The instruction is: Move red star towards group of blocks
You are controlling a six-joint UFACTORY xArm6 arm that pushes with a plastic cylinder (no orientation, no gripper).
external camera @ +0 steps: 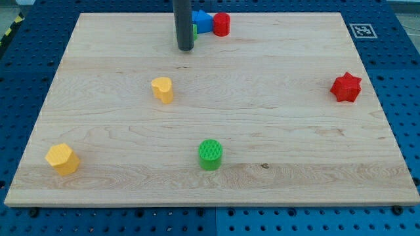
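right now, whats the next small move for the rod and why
Probably swing my tip across to the view's right, to the far side of the red star. The tip sits beside the group at the view's top, the blue block and red cylinder, far from the star. A push leftward and upward from there would send it toward them.

Bright, even overhead light on table (275, 137); wood pale, no hard glare. Shadows short, soft, tucked under blocks, e.g. green cylinder (210, 155). Focus sharp throughout; slight perspective taper twd view's top, no blur.
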